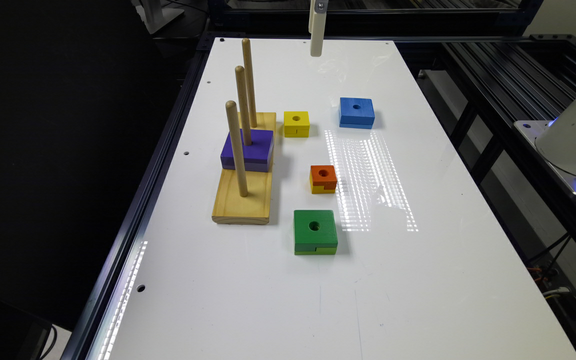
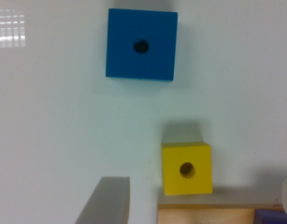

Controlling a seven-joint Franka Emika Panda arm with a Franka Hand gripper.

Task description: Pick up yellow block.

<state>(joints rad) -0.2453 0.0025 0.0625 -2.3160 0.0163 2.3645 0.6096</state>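
Green block (image 1: 315, 231) sits closest on the white counter (image 1: 418, 280). Going left to right: pegged wooden base (image 1: 244, 192) wearing a purple block (image 1: 247, 150), then the yellow block (image 1: 296, 123) just beside the base's far end, orange-topped block (image 1: 323, 178), blue block (image 1: 356, 112). Claw (image 1: 316, 47) hangs high over the far edge, spread open, holding nothing.
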